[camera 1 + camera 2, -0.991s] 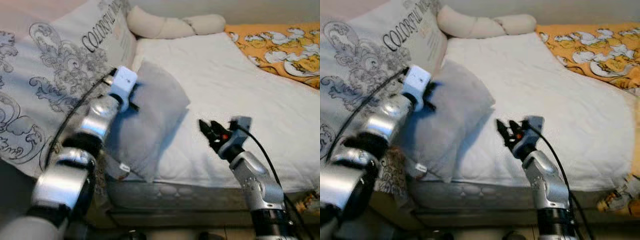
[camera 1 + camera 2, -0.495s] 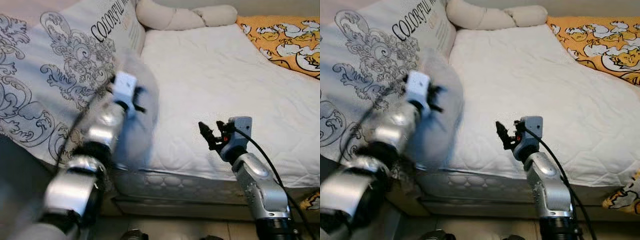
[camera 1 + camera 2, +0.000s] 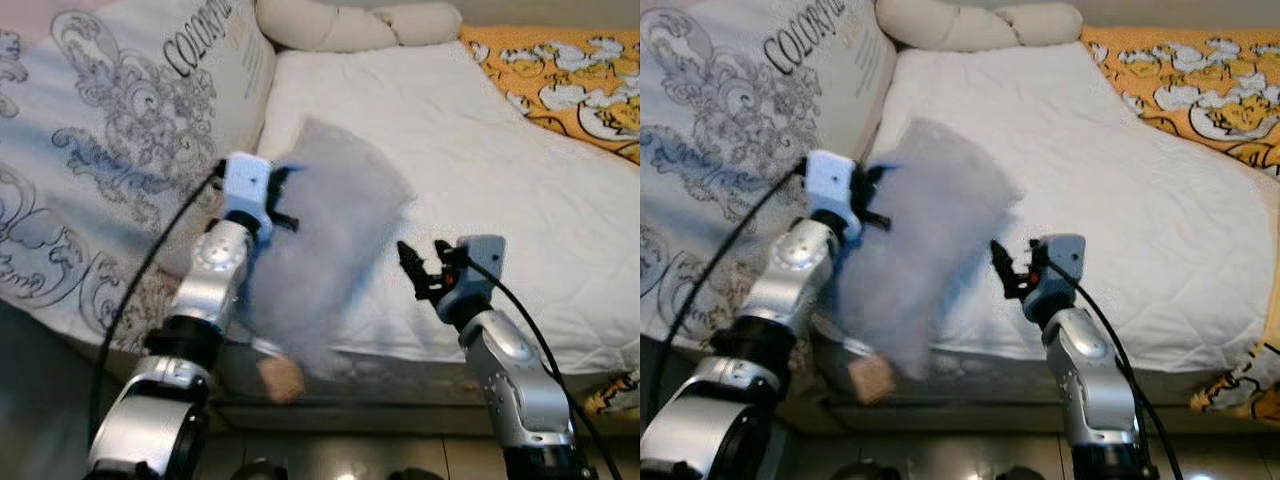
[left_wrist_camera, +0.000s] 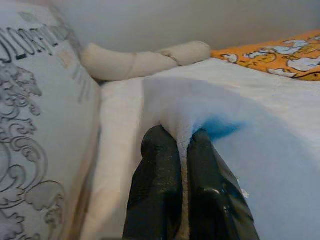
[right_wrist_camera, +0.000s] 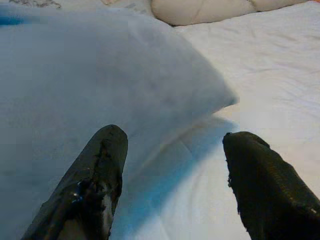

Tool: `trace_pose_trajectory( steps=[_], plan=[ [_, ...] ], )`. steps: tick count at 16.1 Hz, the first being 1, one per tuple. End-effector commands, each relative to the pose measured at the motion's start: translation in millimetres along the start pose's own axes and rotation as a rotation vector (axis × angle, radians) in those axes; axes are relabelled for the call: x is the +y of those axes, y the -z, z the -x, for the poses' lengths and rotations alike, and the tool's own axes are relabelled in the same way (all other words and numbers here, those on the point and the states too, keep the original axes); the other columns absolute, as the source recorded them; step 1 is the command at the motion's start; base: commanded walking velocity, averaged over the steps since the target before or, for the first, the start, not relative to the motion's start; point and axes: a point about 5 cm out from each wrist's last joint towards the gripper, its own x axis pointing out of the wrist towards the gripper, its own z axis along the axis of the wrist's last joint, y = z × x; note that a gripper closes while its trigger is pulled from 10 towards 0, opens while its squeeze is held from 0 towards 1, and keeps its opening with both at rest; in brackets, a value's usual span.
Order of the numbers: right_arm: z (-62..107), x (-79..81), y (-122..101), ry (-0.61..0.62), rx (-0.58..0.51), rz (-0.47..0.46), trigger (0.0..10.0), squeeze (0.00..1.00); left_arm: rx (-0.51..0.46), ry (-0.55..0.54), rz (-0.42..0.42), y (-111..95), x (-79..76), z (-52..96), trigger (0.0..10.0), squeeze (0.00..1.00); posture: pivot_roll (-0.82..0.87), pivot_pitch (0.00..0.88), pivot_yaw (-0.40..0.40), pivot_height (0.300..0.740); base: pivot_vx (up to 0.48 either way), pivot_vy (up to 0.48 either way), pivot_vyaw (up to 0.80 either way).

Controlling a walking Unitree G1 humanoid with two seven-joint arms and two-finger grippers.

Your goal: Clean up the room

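Grey pillow [image 3: 335, 250], motion-blurred, off the bed [image 3: 480, 160] at its near left edge, pinched at an edge by left tool [image 4: 182, 150], fingers pressed together on the fabric. Right tool [image 3: 418, 268] just right of it, fingers [image 5: 95, 175] spread, nothing held. Patterned cushion [image 3: 110, 140] at left; orange blanket [image 3: 570, 75] far right.
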Motion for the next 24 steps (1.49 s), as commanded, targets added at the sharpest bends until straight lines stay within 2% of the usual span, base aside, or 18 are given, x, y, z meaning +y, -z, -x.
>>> trace_pose_trajectory(
  steps=[1,3,5,9,15,17,20,21,24],
  plan=[
    [-3.0,5.3,-7,-0.032,-0.021,0.023,10.0,0.0,-0.057,-0.039,-0.013,-15,9.9,-0.8,10.0,0.0,-0.09,0.0,0.054,0.74,0.307,0.0,0.8],
    [-4.7,4.3,-8,-0.016,-0.027,0.011,10.0,0.0,-0.06,-0.044,-0.023,-18,14.0,-0.2,10.0,0.0,-0.09,0.0,0.057,0.74,0.334,0.0,0.8],
    [-3.3,3.2,-5,-0.003,-0.019,-0.028,10.0,0.0,-0.051,-0.06,-0.024,-18,21.4,2.4,10.0,0.0,-0.09,0.0,0.063,0.74,0.332,0.0,0.0],
    [-2.1,4.8,0,-0.008,0.017,-0.043,10.0,0.0,-0.04,-0.047,-0.036,-17,22.6,4.5,10.0,0.0,-0.09,0.0,0.067,0.74,0.332,0.0,-0.2],
    [-0.6,8.2,4,-0.027,0.032,0.0,10.0,0.0,-0.029,-0.044,-0.046,-16,23.0,5.8,10.0,0.0,-0.09,0.0,0.067,0.74,0.326,0.0,0.0],
    [0.2,8.2,5,-0.03,0.037,0.0,10.0,0.0,-0.028,-0.037,-0.034,-16,22.8,6.2,10.0,0.0,-0.09,0.0,0.069,0.74,0.0,0.0,0.0],
    [1.3,6.1,7,-0.025,0.053,0.0,10.0,0.0,0.007,0.005,-0.115,-12,20.5,4.9,10.0,0.0,-0.09,0.0,0.068,0.74,0.0,0.0,0.0],
    [1.1,3.8,7,-0.016,0.052,0.04,10.0,0.0,0.023,0.022,-0.155,-11,20.8,2.2,10.0,0.0,-0.1,0.0,0.074,0.74,0.0,0.0,0.0],
    [1.5,2.5,0,-0.067,0.036,0.085,10.0,0.0,0.065,0.048,-0.256,-13,26.4,-11.1,10.0,0.0,-0.12,0.0,0.09,0.74,0.0,0.0,0.0]
  ],
)
